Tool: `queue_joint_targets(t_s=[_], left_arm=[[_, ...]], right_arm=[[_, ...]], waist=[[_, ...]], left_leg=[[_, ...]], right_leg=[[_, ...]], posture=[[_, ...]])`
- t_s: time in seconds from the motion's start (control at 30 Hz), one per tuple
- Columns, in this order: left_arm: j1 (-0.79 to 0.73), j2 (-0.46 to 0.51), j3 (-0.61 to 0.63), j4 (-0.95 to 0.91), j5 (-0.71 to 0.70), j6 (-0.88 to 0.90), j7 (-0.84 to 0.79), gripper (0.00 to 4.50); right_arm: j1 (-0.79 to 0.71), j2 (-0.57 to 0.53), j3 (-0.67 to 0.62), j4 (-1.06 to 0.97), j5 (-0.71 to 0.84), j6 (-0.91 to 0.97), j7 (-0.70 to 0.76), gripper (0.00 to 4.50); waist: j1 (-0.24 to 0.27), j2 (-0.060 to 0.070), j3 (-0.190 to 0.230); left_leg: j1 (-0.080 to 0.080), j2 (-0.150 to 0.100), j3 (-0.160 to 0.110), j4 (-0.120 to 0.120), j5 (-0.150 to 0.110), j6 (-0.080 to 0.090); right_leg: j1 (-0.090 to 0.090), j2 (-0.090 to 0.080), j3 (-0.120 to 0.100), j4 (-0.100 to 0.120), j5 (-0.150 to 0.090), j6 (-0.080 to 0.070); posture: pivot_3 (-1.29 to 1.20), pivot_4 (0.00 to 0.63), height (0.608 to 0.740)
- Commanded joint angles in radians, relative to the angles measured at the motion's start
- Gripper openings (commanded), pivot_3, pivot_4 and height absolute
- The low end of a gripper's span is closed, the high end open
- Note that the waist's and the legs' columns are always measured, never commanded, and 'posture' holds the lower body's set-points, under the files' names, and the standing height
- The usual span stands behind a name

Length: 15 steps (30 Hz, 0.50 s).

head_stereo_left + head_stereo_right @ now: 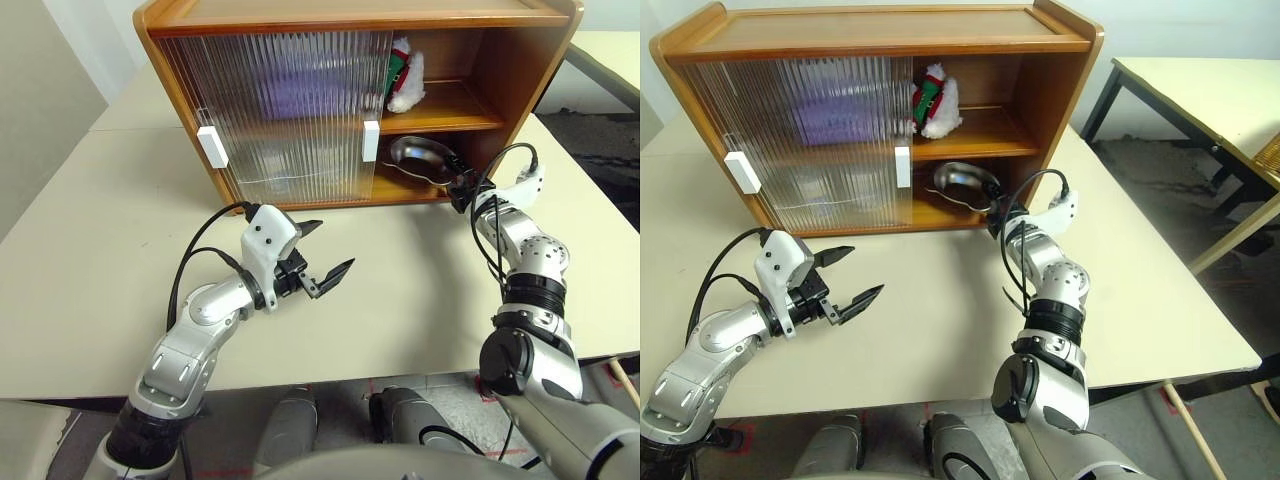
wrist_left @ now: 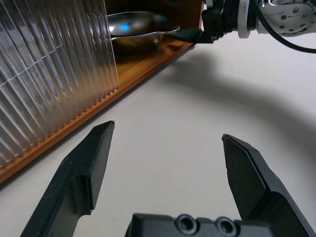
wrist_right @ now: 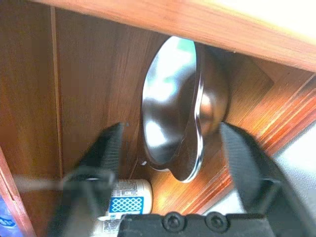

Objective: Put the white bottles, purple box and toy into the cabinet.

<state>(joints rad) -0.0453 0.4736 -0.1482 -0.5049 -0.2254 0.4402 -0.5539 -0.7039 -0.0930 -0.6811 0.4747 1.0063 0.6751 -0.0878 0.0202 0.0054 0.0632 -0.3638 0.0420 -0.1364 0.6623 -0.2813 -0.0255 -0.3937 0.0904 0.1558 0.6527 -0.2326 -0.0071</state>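
The right gripper [image 3: 170, 148] was seen with jaws spread wide and empty at the cabinet's [image 1: 520, 60] lower right opening, a steel bowl [image 3: 175, 106] between them and a white bottle [image 3: 123, 195] lying behind (light, stiff, slippery; best taken across its body). The left gripper [image 1: 325, 255] hung open over the worktop [image 1: 90, 230]. The toy [image 1: 405, 75], soft, sat upper centre.

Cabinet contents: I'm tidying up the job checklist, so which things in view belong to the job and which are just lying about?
Job:
cabinet
toy on the upper shelf
purple box behind the ribbed door
white bottle on the lower shelf

Lying about:
steel bowl on the lower shelf
table
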Motion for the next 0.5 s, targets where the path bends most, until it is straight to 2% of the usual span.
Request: queue_joint_targets(t_s=[0.03,0.33,0.5], left_arm=[[0.002,0.006,-0.011,-0.003,0.006,0.003,-0.009,4.50],[0.001,0.009,-0.008,-0.001,0.004,-0.001,-0.020,4.50],[0.005,0.008,-0.006,0.001,0.002,-0.004,-0.025,4.50]], right_arm=[[0.021,0.004,0.007,-0.034,0.011,0.014,-0.019,4.47],[0.115,0.038,0.021,-0.208,0.050,0.072,-0.093,4.47],[0.193,0.012,0.064,-0.306,0.037,0.108,-0.088,4.47]], waist=[[0.000,0.000,0.000],[-0.001,0.000,0.000],[-0.001,0.000,0.000]], left_leg=[[0.000,0.000,0.000,0.000,0.000,0.000],[0.000,0.000,0.002,0.000,0.000,0.000],[0.000,0.000,0.002,0.000,0.000,0.000]], right_leg=[[0.000,0.000,0.000,0.000,0.000,0.000],[0.000,0.000,0.000,0.000,-0.001,0.001],[0.000,0.000,0.000,0.000,-0.002,0.003]], posture=[[0.06,0.068,0.740],[0.05,0.075,0.740],[0.05,0.080,0.740]])
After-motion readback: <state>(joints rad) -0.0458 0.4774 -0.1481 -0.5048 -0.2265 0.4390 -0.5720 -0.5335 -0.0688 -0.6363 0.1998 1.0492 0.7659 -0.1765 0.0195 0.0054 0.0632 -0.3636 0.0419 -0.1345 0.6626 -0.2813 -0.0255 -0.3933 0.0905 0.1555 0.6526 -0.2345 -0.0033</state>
